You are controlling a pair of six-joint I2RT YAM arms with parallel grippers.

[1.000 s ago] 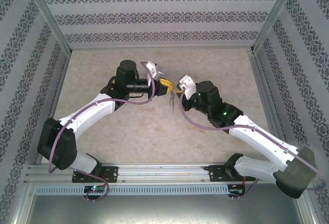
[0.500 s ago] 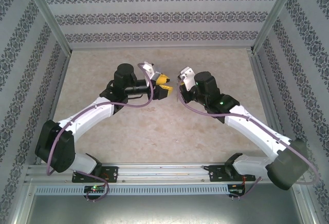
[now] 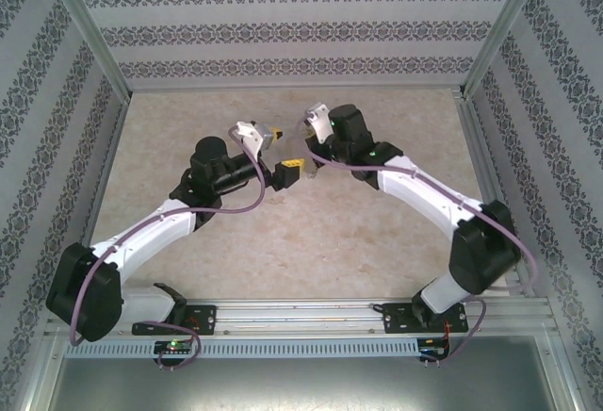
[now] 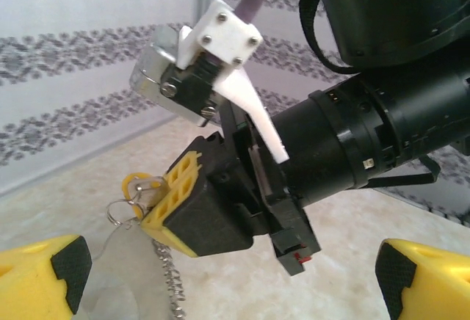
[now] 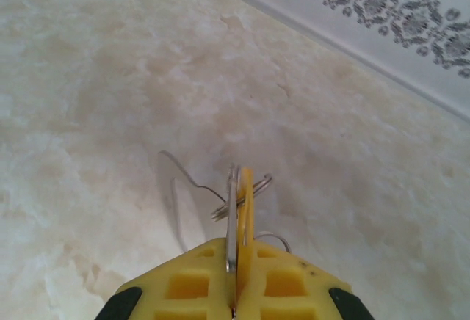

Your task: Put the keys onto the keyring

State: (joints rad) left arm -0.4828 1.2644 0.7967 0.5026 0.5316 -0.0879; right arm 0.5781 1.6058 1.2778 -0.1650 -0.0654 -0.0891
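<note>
One key (image 4: 145, 189) with a yellow head is pinched between the closed fingers of the right gripper (image 4: 165, 199), held in the air above the table (image 3: 377, 241). The keyring (image 4: 115, 211) hangs at the key's head as thin silvery loops, with a short chain (image 4: 170, 280) dangling below it. From the right wrist, the key is edge-on between the yellow pads, with wire loops sticking out ahead of it.

Compared with half a second ago, both wrists have moved left and toward the back wall (image 3: 301, 29). The right arm now reaches further across, and its elbow has swung in from the right side. The left gripper (image 3: 285, 152) has backed off a little, and its fingers (image 4: 37, 261) stand wide apart, holding nothing, on either side of the right gripper's tip.

Bare table lies all around the pair, and the side walls and the near rail (image 3: 301, 315) are well apart from them.

From above, the key and ring are too small and too crowded by the grippers to make out. In the left wrist view a pale, blurred shape lies under the key, and whether the key is already threaded onto the ring cannot be told.
</note>
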